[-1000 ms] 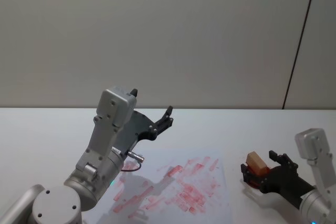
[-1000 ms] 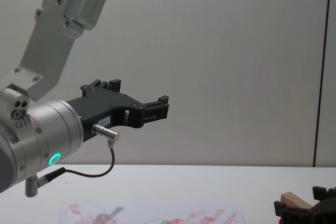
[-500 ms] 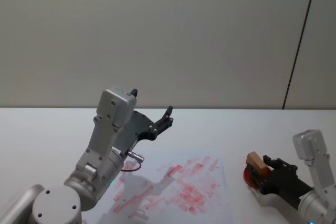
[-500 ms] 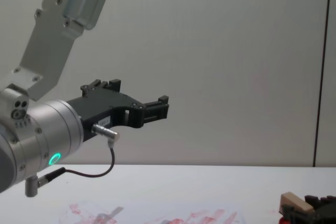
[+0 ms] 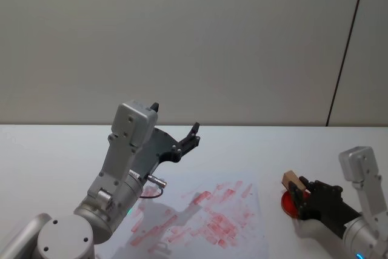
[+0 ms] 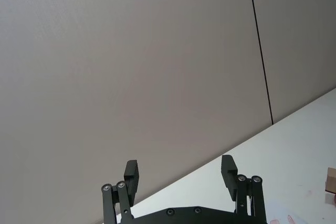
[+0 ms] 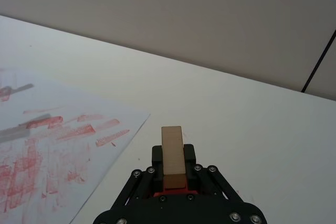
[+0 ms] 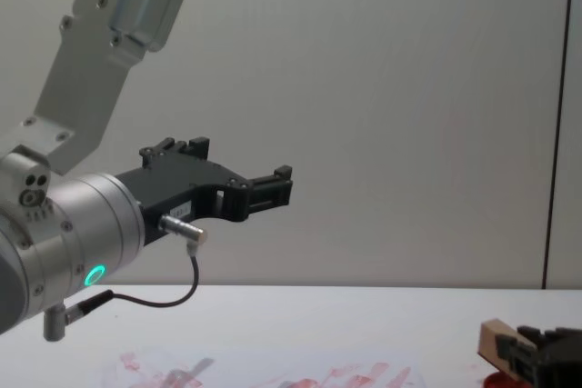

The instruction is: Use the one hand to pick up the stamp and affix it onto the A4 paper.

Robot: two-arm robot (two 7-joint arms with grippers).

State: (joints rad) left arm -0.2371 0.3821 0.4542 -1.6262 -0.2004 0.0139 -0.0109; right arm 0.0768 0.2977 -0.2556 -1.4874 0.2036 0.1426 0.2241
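The stamp (image 5: 292, 181), a light-tan wooden block, sits tilted between the fingers of my right gripper (image 5: 298, 191), which is shut on it just above the red round ink pad (image 5: 287, 203). The right wrist view shows the stamp (image 7: 172, 153) clamped in that gripper (image 7: 173, 167), pointing toward the table. Left of it lies the A4 paper (image 5: 209, 216), white with red smears; its corner (image 7: 58, 140) also shows from the right wrist. From the chest, the stamp (image 8: 496, 341) is at the lower right. My left gripper (image 5: 193, 135) hangs open, high above the paper's far edge.
The white table (image 5: 54, 150) runs back to a grey wall. My left arm (image 5: 124, 168) stands over the paper's left side. A dark vertical seam (image 5: 345, 53) marks the wall at the right.
My right gripper's fingers, open around the stamp a second ago, have shut on it. The stamp has tipped and shifted slightly left, toward the paper. The left arm has not moved.
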